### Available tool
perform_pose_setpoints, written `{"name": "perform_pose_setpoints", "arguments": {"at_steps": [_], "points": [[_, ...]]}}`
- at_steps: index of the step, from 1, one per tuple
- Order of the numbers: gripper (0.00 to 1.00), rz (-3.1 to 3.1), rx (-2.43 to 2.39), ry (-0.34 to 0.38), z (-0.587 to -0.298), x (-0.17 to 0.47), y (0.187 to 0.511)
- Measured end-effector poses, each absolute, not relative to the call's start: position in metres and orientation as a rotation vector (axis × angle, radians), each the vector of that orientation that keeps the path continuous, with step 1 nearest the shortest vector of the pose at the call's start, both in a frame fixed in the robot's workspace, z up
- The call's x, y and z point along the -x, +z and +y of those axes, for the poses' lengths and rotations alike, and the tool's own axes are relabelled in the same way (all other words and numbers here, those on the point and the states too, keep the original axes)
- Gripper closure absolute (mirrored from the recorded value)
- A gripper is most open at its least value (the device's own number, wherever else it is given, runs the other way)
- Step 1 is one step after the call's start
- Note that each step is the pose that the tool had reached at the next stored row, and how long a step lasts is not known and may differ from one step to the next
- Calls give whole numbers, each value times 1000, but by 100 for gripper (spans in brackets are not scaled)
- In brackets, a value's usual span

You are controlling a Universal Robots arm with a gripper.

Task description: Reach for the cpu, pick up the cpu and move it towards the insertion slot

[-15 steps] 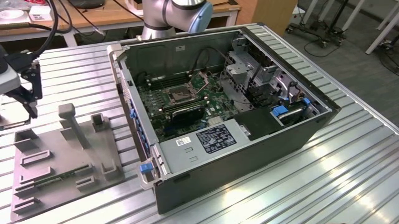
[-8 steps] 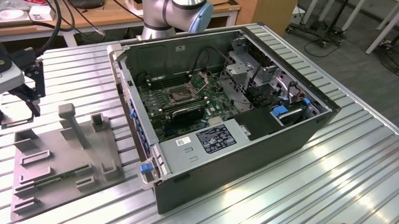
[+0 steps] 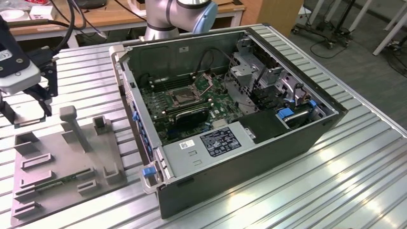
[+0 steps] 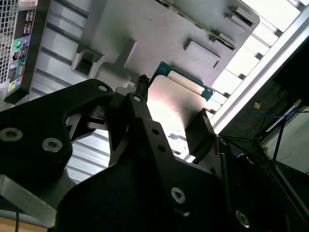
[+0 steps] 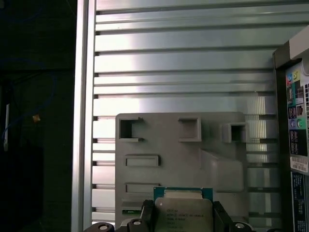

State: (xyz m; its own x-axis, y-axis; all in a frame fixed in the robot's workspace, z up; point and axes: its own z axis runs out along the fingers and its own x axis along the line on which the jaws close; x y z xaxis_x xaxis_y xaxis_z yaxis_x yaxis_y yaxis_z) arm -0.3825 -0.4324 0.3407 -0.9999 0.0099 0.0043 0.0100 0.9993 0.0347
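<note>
In both wrist views the cpu, a flat silvery square with a thin green rim, sits between my two black fingers. My gripper is shut on it and holds it in the air above the grey plastic tray. In the exterior view my gripper hangs at the left, over the tray's far end. The insertion slot, a square socket with a metal frame, lies on the green motherboard inside the open computer case, well to the exterior view's right of my gripper.
The open computer case stands on a ribbed metal table. Upright grey posts rise from the tray, and a green memory stick lies in it. The arm's base stands behind the case.
</note>
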Motion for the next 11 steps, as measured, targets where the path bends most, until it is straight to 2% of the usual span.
{"name": "perform_pose_setpoints", "arguments": {"at_steps": [11], "points": [[45, -3137, 16, -55, -431, 377, 346]]}}
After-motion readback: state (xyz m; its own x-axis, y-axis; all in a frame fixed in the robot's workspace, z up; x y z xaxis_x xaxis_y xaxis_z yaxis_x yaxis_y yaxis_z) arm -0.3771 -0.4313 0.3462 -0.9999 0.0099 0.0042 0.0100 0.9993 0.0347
